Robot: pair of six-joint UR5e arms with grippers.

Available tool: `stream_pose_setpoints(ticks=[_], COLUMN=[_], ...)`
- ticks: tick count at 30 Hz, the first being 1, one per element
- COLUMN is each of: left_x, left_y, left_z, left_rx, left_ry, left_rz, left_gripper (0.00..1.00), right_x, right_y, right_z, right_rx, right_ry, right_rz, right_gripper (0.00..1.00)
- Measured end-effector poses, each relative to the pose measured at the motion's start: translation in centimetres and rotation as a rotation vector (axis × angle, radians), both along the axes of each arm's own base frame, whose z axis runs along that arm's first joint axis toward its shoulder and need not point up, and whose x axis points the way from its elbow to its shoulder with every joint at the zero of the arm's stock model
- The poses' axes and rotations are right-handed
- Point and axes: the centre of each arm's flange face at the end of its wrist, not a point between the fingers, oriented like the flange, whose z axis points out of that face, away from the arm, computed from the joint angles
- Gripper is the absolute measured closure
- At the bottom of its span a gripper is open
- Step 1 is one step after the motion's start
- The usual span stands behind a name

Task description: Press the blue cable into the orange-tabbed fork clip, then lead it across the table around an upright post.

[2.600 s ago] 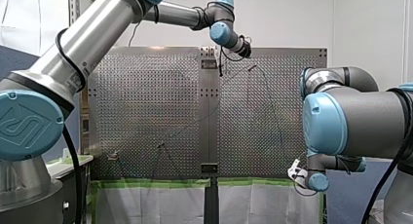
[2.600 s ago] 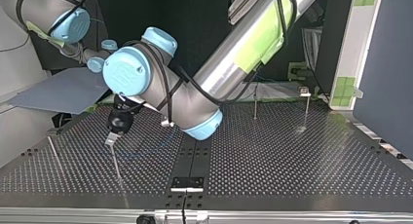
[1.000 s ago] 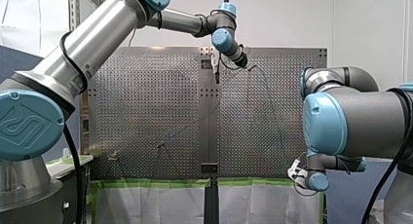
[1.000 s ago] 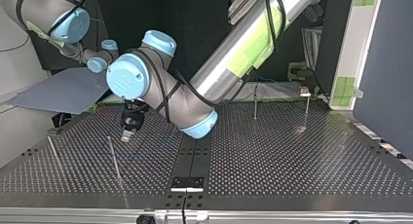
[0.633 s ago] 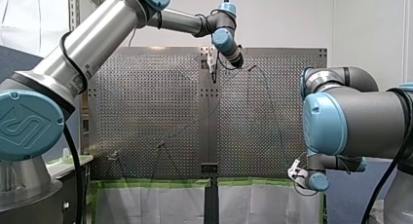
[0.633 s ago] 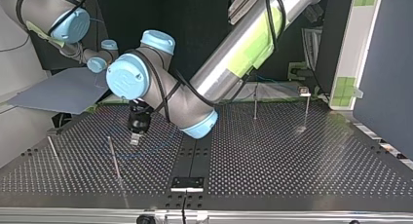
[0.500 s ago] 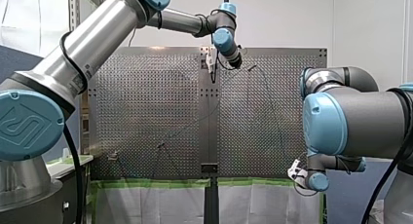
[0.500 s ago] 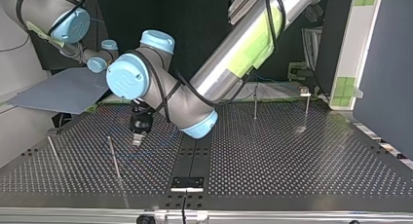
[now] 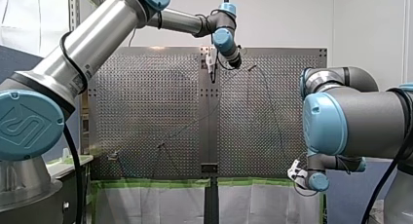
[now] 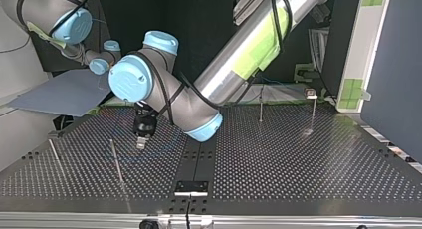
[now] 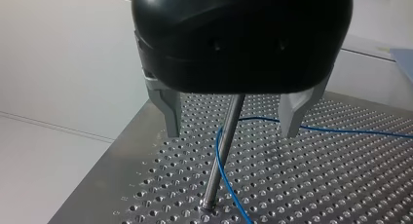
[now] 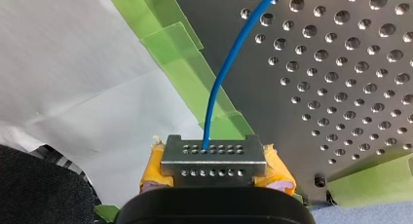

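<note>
One emblem-embossed cap (image 9: 27, 124) — one blue cable (image 12: 216, 87).

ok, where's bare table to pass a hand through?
Free: table at top view's right, between two far posts and near edge. Crowded: its left, where my left gripper hovers near a post, blue cable beside.

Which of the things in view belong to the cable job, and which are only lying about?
Belong to the job:
blue cable, held by my right gripper
upright post, where the cable bends
my left gripper, open by that post

Lying about:
green tape
white sheet
spare post at the top view's left edge
</note>
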Motion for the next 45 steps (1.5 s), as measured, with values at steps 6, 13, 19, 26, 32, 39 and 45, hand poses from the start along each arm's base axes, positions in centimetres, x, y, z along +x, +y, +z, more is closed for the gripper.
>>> stream_pose_setpoints(ticks=[6,13,19,26,32,39,45], left_x=[-0.06,-0.08,-0.07,-0.21,-0.39,-0.41,-0.37], left_y=[-0.1,-0.12,-0.12,-0.22,-0.36,-0.38,-0.36], left_z=[0.05,0.05,0.03,-0.01,0.0,0.03,-0.01], left_rx=[-0.003,-0.005,-0.008,-0.01,-0.017,-0.02,-0.02], left_ry=[0.001,0.002,0.003,0.006,0.01,0.009,0.01], left_rz=[-0.011,-0.013,-0.012,-0.015,-0.017,-0.017,-0.016], left_gripper=[0.02,0.02,0.02,0.02,0.02,0.02,0.02], right_x=[-0.08,-0.17,-0.19,-0.18,-0.19,-0.18,-0.18], right_y=[0.04,0.04,0.04,0.03,0.02,0.05,0.06], right_z=[-0.02,-0.03,-0.03,-0.02,-0.02,-0.03,-0.03], right_rx=[0.003,0.004,0.004,0.003,0.004,0.006,0.007], right_ry=[0.009,0.012,0.012,0.012,0.012,0.012,0.013], right_rz=[0.002,0.002,0.001,0.002,0.001,0.002,0.002], right_gripper=[1.0,1.0,1.0,1.0,1.0,1.0,1.0])
